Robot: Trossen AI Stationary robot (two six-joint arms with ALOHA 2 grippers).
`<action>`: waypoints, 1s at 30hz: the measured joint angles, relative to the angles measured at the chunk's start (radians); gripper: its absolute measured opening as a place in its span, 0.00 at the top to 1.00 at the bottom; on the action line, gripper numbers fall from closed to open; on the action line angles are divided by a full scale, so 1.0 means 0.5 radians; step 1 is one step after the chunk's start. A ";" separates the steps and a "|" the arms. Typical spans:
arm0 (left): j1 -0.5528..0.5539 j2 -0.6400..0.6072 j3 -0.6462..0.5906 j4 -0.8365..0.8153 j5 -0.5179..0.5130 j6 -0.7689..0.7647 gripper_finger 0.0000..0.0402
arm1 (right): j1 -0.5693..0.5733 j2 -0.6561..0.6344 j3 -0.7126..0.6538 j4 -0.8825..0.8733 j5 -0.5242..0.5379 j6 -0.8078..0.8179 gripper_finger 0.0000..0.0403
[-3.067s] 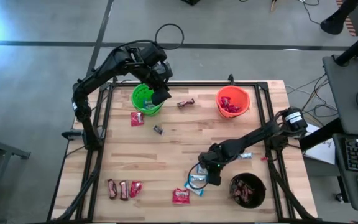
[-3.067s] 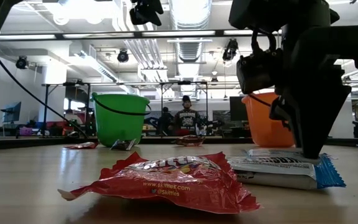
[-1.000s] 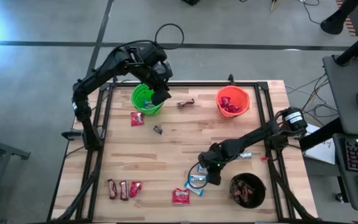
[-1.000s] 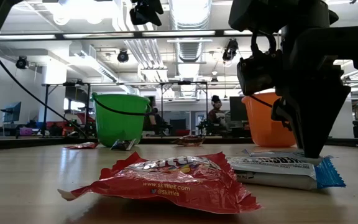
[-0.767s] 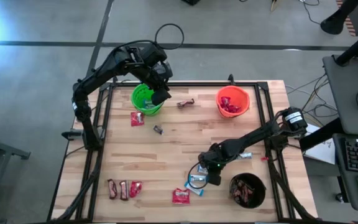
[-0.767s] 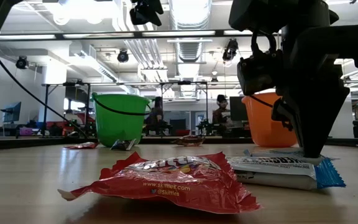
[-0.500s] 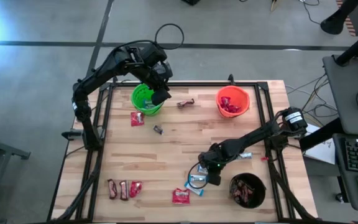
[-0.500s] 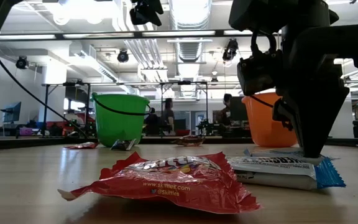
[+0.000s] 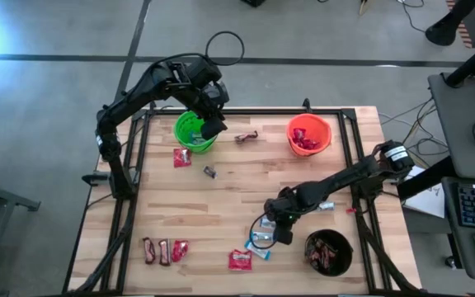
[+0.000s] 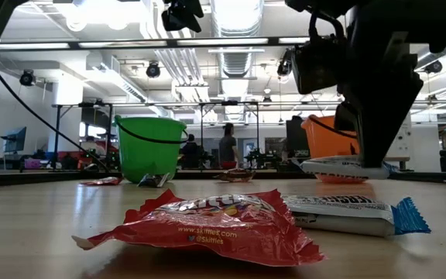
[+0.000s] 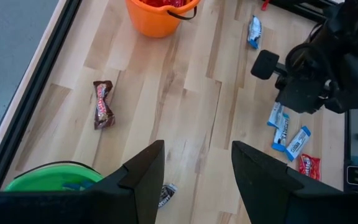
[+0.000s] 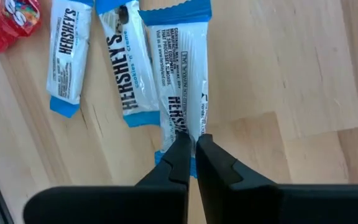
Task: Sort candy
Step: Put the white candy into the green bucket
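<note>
right gripper (image 12: 190, 144) fingers pinched on end of blue-white bar (image 12: 180, 74), lifted just off tabletop (image 9: 221, 206) so it clears two bars (image 12: 98, 59) below. left gripper (image 9: 213, 128) waits spread-fingered over green bucket (image 9: 190, 128), probably the drop spot.

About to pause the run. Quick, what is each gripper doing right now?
Left gripper: open, empty, above the green bucket.
Right gripper: shut on a blue-and-white bar, lifted off the table.
</note>
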 joint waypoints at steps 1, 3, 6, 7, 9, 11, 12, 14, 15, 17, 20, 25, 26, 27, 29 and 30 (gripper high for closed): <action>0.000 0.000 0.000 0.000 0.000 0.000 0.58 | 0.000 -0.003 0.002 -0.006 0.010 0.000 0.98; 0.000 0.000 0.000 0.000 0.000 0.000 0.58 | 0.000 -0.012 0.007 -0.024 0.020 0.000 0.98; 0.000 0.000 0.000 -0.003 0.001 -0.001 0.58 | 0.000 -0.016 0.021 -0.081 0.049 0.000 0.98; -0.001 0.000 0.000 -0.010 0.001 -0.002 0.58 | 0.000 -0.017 0.024 -0.098 0.050 0.000 0.98; -0.001 0.000 0.000 -0.022 0.002 -0.009 0.58 | 0.000 -0.030 0.032 -0.123 0.050 0.001 0.98; -0.002 0.000 0.000 -0.030 0.002 -0.017 0.58 | 0.000 -0.051 0.055 -0.152 0.060 0.000 0.98; -0.005 0.000 0.000 -0.029 0.009 -0.023 0.58 | 0.000 -0.069 0.064 -0.163 0.085 0.000 0.98; -0.008 0.000 0.000 -0.028 0.045 -0.038 0.58 | 0.000 -0.102 0.094 -0.190 0.151 0.000 0.98; -0.011 0.000 0.000 -0.027 0.076 -0.047 0.58 | -0.003 -0.118 0.115 -0.205 0.184 -0.005 0.98; -0.017 0.000 -0.001 -0.020 0.116 -0.057 0.58 | -0.012 -0.150 0.161 -0.256 0.244 -0.017 0.98; -0.036 0.000 -0.003 -0.009 0.124 -0.075 0.58 | -0.030 -0.186 0.240 -0.304 0.320 -0.051 0.98; -0.075 0.000 -0.003 0.018 0.247 -0.107 0.58 | -0.071 -0.243 0.376 -0.385 0.458 -0.114 0.98; -0.082 0.000 -0.004 0.026 0.284 -0.111 0.58 | -0.084 -0.252 0.404 -0.408 0.490 -0.121 0.98; -0.094 0.000 -0.004 0.034 0.292 -0.114 0.58 | -0.098 -0.257 0.434 -0.434 0.522 -0.131 0.98; -0.111 0.000 -0.004 0.039 0.297 -0.114 0.58 | -0.133 -0.264 0.494 -0.484 0.575 -0.173 0.98; -0.120 0.000 -0.004 0.039 0.297 -0.114 0.58 | -0.149 -0.266 0.522 -0.505 0.599 -0.202 0.98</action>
